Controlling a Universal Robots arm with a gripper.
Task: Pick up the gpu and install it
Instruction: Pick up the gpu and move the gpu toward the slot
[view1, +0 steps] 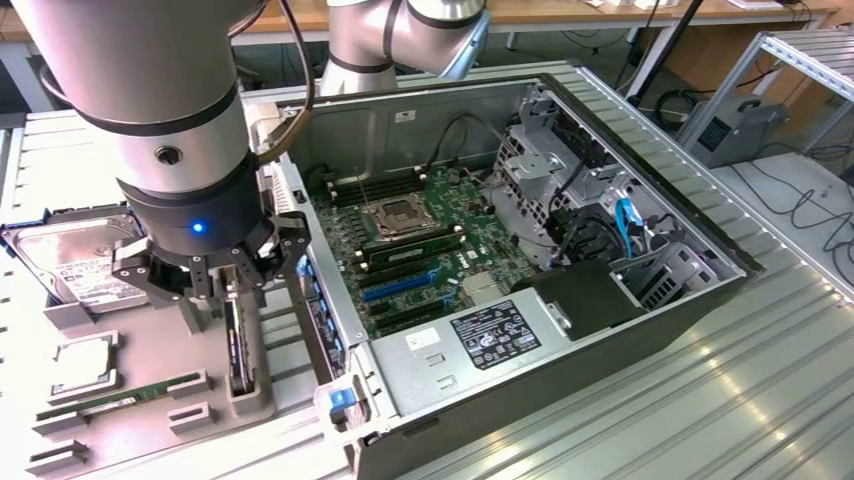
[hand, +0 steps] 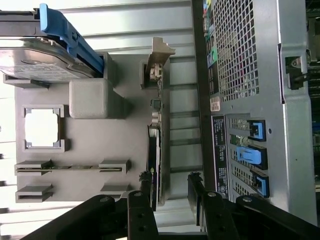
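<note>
The black two-fingered gripper is held low over the flat grey moulded plastic parts tray, at the tray's edge nearest the open steel tower computer case. The fingers are part open and are clamped on nothing.

The gpu, a thin dark card with a silver metal bracket at one end, stands on its long edge in a narrow slot along that same tray edge. In the wrist view the card's end lies between the two fingers, just beside one of them, with open room left toward the other; whether that nearer finger touches it cannot be told. A narrow strip of ribbed metal separates the tray from the case's perforated rear panel, where blue plastic latches are seen.

Further in on the tray, away from the case, a silver hard drive with a white label sits in a blue-railed cradle, a square silver processor lies flat in a raised frame, and a slim green RAM stick rests between two low supports.

The tray and case rest on a ribbed, reflective aluminium table; desks, cables and a metal rack are seen beyond.
</note>
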